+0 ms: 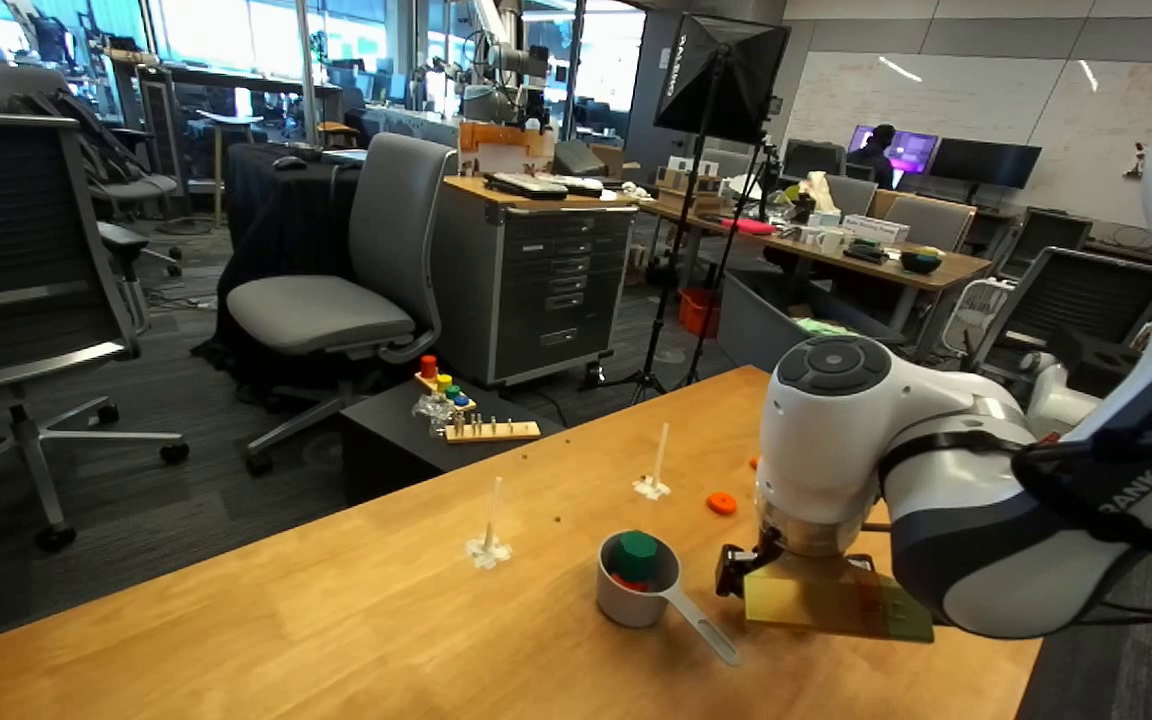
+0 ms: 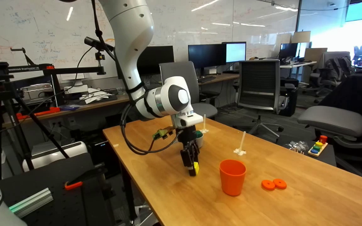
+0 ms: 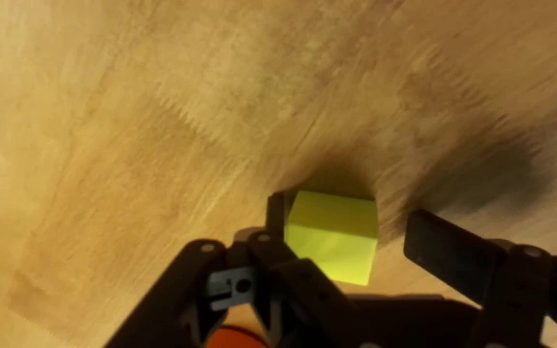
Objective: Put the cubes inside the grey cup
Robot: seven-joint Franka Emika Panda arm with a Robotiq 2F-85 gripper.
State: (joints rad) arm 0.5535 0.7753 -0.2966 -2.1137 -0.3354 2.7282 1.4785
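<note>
Claw (image 3: 345, 226) stands spread around a yellow cube (image 3: 334, 241) on the wooden table (image 2: 206, 204), whiteboard (image 2: 181, 22) beyond.

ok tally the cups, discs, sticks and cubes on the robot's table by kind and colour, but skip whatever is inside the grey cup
Grey cup: 1
Orange cup: 1
Orange discs: 2
Pale sticks: 2
Yellow cube: 1
Total: 7
</note>
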